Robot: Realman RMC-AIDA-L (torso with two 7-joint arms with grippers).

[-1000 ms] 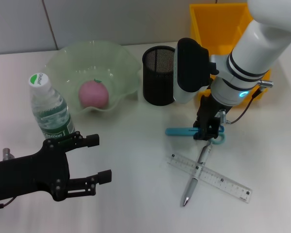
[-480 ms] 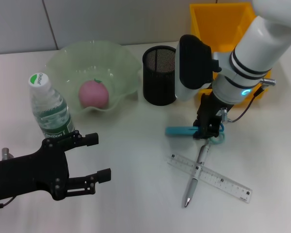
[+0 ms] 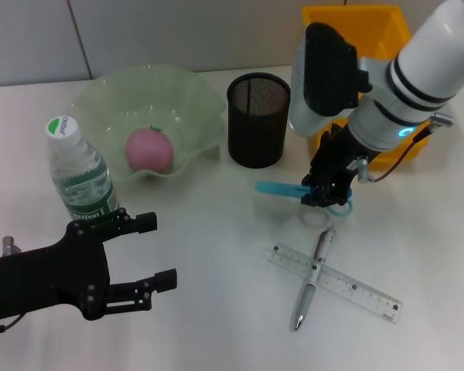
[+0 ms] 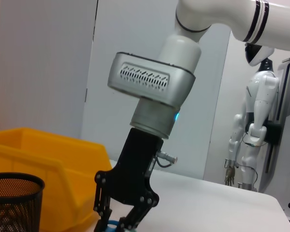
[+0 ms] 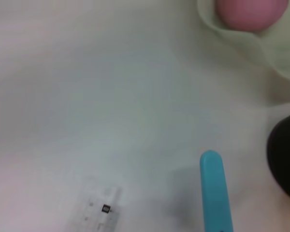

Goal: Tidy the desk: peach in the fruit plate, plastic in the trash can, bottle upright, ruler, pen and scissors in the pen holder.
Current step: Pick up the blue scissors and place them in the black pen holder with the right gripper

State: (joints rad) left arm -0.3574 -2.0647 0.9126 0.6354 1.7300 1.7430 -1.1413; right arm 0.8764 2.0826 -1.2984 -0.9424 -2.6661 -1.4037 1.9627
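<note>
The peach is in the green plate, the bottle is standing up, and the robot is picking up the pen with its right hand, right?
Not quite. The right gripper is holding the blue scissors, not the pen; the head view shows the pen lying across the ruler. The peach is in the green plate and the bottle stands upright.

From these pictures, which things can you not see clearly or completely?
- Inside of the yellow bin: head view, partly covered by the right arm, so plastic inside cannot be confirmed.
- Scissors handles: head view, mostly hidden by the right gripper.
- Inside of the pen holder: head view, too dark.
- Left gripper: absent from its wrist view.
</note>
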